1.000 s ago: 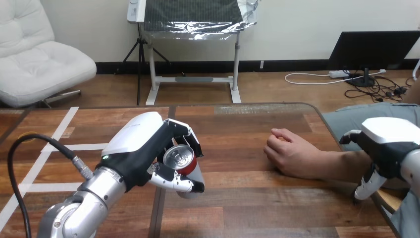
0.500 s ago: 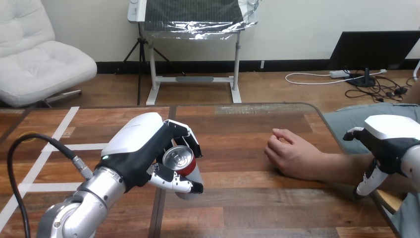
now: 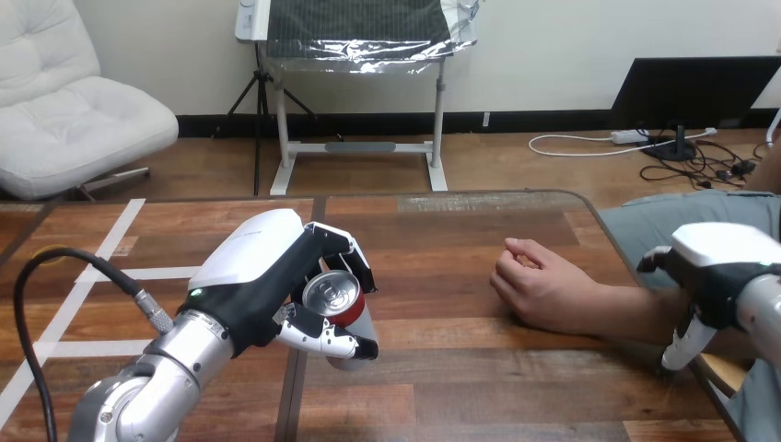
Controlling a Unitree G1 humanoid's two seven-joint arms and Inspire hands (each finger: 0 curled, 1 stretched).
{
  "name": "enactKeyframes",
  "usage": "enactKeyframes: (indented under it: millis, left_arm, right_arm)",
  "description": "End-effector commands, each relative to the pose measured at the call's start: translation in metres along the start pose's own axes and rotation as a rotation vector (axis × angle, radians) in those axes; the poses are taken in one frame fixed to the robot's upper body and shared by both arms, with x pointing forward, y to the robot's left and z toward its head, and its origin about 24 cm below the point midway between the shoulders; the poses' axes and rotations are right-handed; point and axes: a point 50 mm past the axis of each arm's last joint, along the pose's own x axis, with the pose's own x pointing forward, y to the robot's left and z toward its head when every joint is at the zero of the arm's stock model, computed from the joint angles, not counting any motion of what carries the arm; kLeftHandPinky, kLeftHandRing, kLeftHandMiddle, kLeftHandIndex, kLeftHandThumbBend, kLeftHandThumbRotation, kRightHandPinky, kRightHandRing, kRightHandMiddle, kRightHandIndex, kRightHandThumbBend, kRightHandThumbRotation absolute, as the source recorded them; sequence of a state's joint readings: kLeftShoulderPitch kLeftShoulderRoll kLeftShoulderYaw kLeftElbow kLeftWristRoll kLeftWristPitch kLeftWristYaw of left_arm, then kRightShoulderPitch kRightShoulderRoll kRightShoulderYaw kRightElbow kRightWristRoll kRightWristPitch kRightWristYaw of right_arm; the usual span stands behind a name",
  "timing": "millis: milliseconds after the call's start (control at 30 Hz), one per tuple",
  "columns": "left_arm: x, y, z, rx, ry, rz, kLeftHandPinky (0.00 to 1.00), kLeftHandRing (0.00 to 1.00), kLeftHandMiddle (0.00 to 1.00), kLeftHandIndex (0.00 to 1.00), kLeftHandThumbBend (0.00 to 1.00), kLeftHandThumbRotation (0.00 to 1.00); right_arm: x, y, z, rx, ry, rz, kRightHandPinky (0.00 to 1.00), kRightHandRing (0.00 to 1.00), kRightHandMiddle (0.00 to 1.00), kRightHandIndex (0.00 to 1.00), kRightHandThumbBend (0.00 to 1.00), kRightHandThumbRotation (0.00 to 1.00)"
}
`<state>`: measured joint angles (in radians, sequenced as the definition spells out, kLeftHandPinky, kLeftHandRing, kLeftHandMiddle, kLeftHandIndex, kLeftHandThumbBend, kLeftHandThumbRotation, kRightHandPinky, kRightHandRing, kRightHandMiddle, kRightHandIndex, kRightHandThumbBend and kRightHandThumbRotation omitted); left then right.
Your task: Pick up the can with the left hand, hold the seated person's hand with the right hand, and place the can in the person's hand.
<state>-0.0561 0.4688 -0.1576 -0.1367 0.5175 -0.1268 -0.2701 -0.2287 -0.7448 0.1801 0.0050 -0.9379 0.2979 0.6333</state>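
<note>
The can (image 3: 333, 296) is red with a shiny silver top. It sits in the robot's left hand (image 3: 262, 276). The fingers (image 3: 345, 249) curl round the far side of the can, and the thumb (image 3: 327, 341) wraps round the near side, so the can is squeezed between them. The can leans a little, and its top shows from above. I cannot tell if its bottom touches the wooden table (image 3: 460, 387) or is just above it.

The person's hand (image 3: 539, 285) lies on the table. Its fingers are curled in loosely, like a soft fist, and it holds nothing. The can and the left hand are well to the left of the person's hand, with bare table between them. They do not touch.

The robot's right hand (image 3: 718, 267) is to the right of the person's hand, near the table's edge. It is over the person's forearm, which runs from the person's hand out to that side. Its white back faces up. I cannot tell if this hand is open or closed, or if it touches the forearm. It is apart from the person's hand.
</note>
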Motion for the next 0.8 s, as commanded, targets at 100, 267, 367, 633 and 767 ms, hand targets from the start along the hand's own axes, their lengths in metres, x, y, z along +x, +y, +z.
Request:
enactKeyframes:
  millis: [100, 267, 367, 633, 767]
  left_arm:
    - [0.008, 0.025, 0.016, 0.049, -0.082, 0.082, 0.34, 0.38, 0.46, 0.50, 0.62, 0.00]
    - [0.008, 0.025, 0.017, 0.046, -0.081, 0.080, 0.34, 0.38, 0.45, 0.50, 0.62, 0.00]
    - [0.008, 0.025, 0.017, 0.044, -0.083, 0.079, 0.33, 0.38, 0.45, 0.50, 0.62, 0.00]
    - [0.008, 0.025, 0.017, 0.045, -0.080, 0.077, 0.33, 0.38, 0.45, 0.50, 0.61, 0.00]
    - [0.007, 0.025, 0.017, 0.048, -0.081, 0.080, 0.33, 0.38, 0.45, 0.50, 0.62, 0.00]
  right_arm:
    - [0.007, -0.026, 0.007, -0.023, -0.013, -0.096, 0.89, 0.91, 0.90, 0.88, 0.71, 0.13]
    - [0.011, -0.025, 0.007, -0.026, -0.013, -0.093, 0.89, 0.90, 0.90, 0.87, 0.71, 0.12]
    - [0.012, -0.024, 0.007, -0.029, -0.013, -0.085, 0.89, 0.90, 0.89, 0.87, 0.71, 0.12]
    - [0.018, -0.021, 0.008, -0.023, -0.020, -0.048, 0.88, 0.89, 0.89, 0.86, 0.69, 0.11]
    - [0.020, -0.020, 0.009, -0.004, -0.022, -0.043, 0.87, 0.88, 0.88, 0.86, 0.69, 0.11]
